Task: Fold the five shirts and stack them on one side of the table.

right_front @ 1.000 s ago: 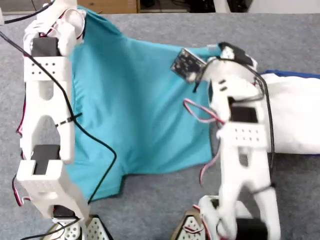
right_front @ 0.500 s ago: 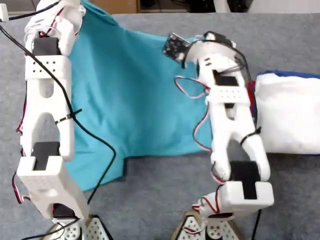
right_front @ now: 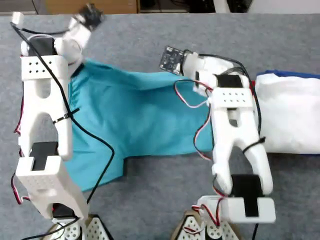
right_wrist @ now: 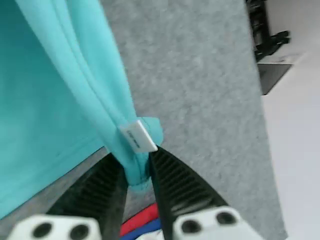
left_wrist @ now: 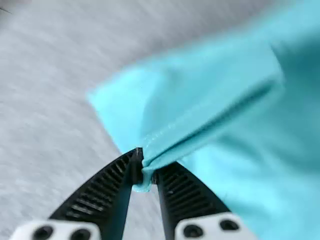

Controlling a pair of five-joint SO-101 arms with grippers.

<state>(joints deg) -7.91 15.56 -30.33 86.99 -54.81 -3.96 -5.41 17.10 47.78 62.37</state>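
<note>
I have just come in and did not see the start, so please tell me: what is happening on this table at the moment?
Two robot arms are handling a teal shirt on the grey table. The left gripper is shut on one end of its far edge, the right gripper on the other end, by a small white label. The rest lies flat between the arms. A white shirt, apparently folded, rests to the right.

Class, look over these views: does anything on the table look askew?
The teal shirt lies crooked and rumpled, not flat, its far edge pinched by the left end effector and the right end effector.
</note>
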